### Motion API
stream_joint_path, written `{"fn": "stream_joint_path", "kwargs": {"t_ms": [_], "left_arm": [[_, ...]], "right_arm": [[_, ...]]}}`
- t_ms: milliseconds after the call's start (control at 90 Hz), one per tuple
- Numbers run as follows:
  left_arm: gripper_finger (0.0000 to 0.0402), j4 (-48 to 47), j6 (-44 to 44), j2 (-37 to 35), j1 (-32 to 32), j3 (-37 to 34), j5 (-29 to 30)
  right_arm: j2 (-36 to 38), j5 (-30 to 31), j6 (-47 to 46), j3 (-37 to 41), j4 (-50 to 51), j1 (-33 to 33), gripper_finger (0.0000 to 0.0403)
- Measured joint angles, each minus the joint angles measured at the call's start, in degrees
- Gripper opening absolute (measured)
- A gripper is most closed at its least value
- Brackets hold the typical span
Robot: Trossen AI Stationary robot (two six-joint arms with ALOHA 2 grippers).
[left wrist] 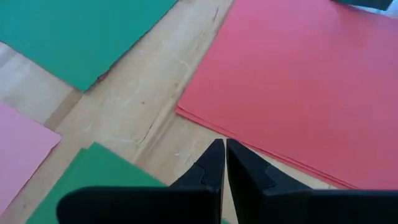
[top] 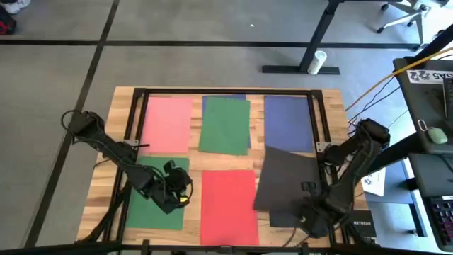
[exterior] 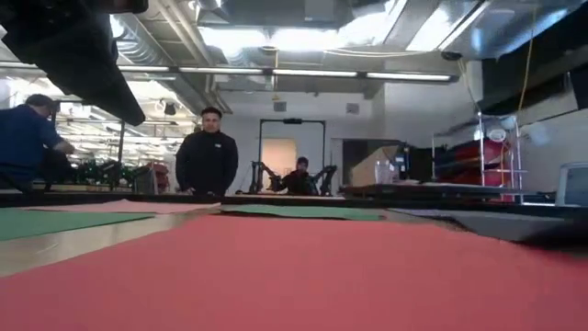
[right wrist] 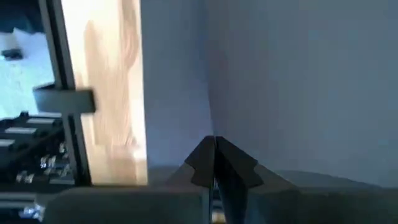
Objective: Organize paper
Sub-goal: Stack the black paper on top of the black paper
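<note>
Now the right gripper (top: 311, 221), fingers clenched on the dark grey sheet (top: 287, 180), sits at 5 o'clock on the table (top: 106, 152). Probably it should drag flat and slowly, turning the crooked sheet square. The left gripper (top: 177, 195) waits closed and empty at 7 o'clock.

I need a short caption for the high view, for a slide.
Seen from above: coloured paper sheets on a wooden table; left gripper over a green sheet, right gripper at a tilted dark sheet.
</note>
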State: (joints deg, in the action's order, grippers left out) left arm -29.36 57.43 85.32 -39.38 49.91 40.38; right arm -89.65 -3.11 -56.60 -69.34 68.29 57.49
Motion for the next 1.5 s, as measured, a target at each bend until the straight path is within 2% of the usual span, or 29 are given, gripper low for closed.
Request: {"fn": "stream_joint_path", "kwargs": {"t_ms": [411,900,1044,1356,1500], "left_arm": [[0.0000,-0.01,0.24,0.00,0.00,0.00,0.00],[0.0000,-0.03,0.24,0.00,0.00,0.00,0.00],[0.0000,-0.03,0.24,0.00,0.00,0.00,0.00],[0.0000,-0.03,0.24,0.00,0.02,0.00,0.00],[0.0000,-0.04,0.24,0.00,0.02,0.00,0.01]], "right_arm": [[-0.02,-3.86,-8.62,0.00,5.32,7.49,0.0000],[-0.06,-7.03,-9.63,0.02,6.40,7.78,0.0007],[-0.09,-8.20,-10.98,0.02,6.84,7.78,0.0035],[-0.09,-8.55,-13.88,0.02,6.80,7.74,0.0134],[-0.09,-8.24,-13.88,0.04,5.52,7.74,0.0159]]}}
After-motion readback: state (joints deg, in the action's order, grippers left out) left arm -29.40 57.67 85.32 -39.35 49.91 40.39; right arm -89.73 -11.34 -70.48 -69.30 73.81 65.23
